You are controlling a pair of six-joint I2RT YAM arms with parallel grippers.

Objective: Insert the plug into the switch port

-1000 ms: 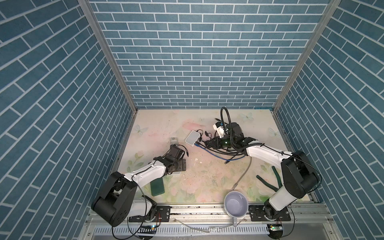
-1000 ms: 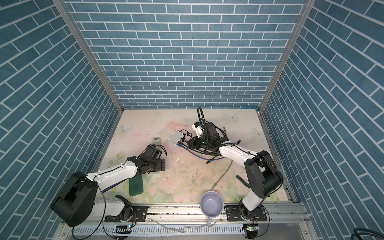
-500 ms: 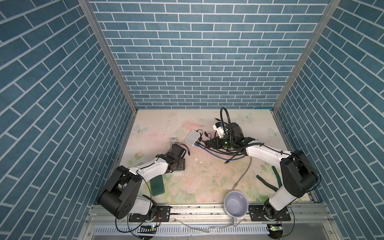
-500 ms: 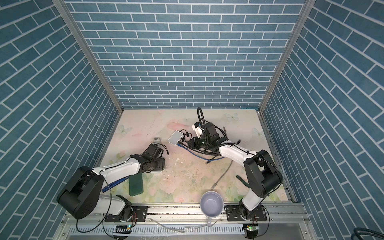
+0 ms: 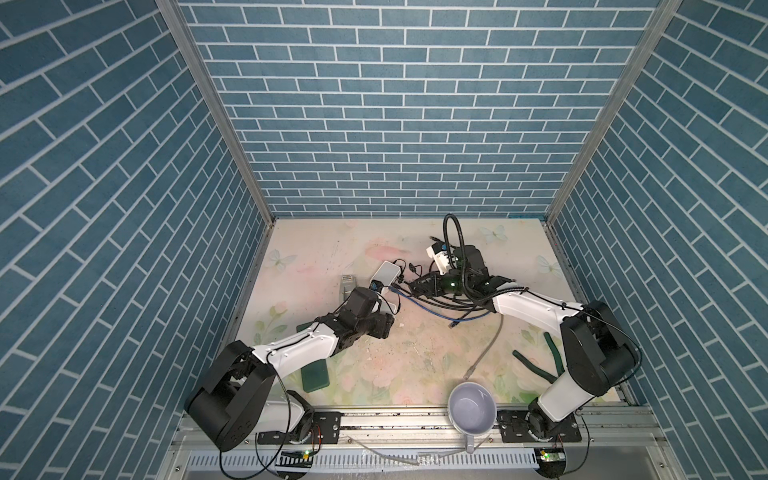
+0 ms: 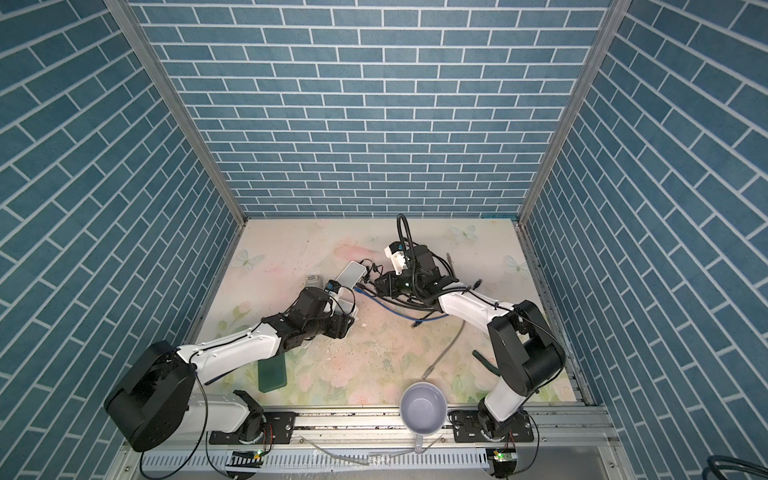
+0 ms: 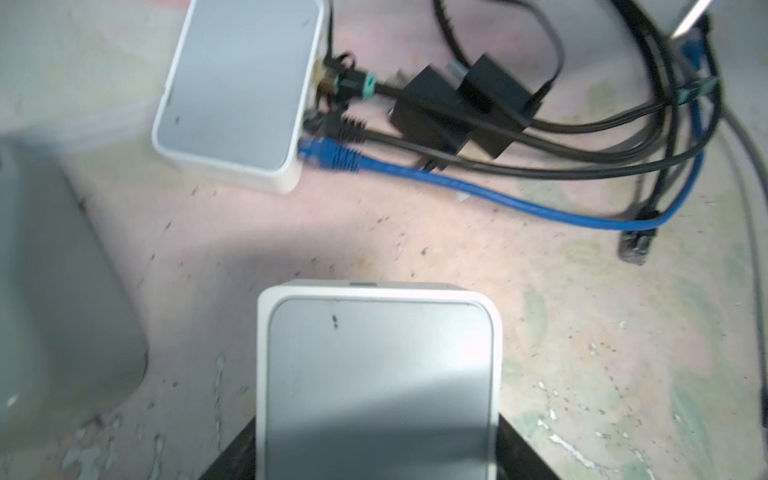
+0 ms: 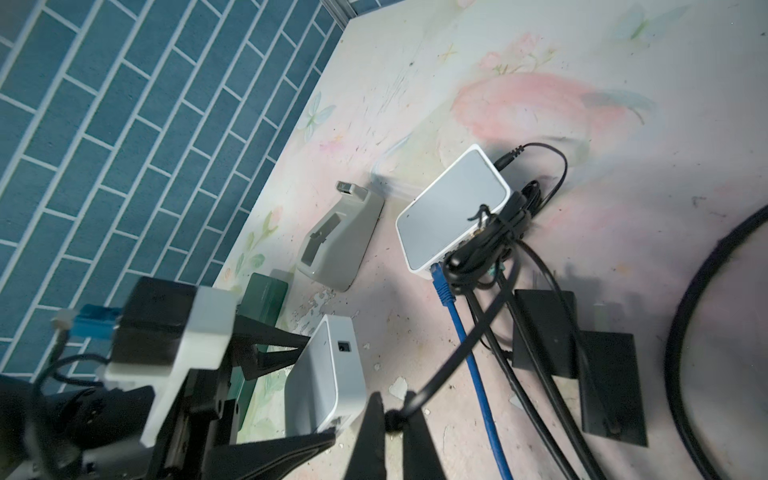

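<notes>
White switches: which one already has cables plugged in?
The flat-lying switch, with a blue cable and black leads in its side. The other switch, gripped by the left gripper, shows no cables.

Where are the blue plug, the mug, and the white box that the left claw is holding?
Blue plug [image 7: 345, 157]: left wrist view, on its ribbed boot.
Mug [image 5: 472, 409]: in a top view, on its bare inner floor.
White box [image 7: 378, 374]: left wrist view, on its grey top panel.
</notes>
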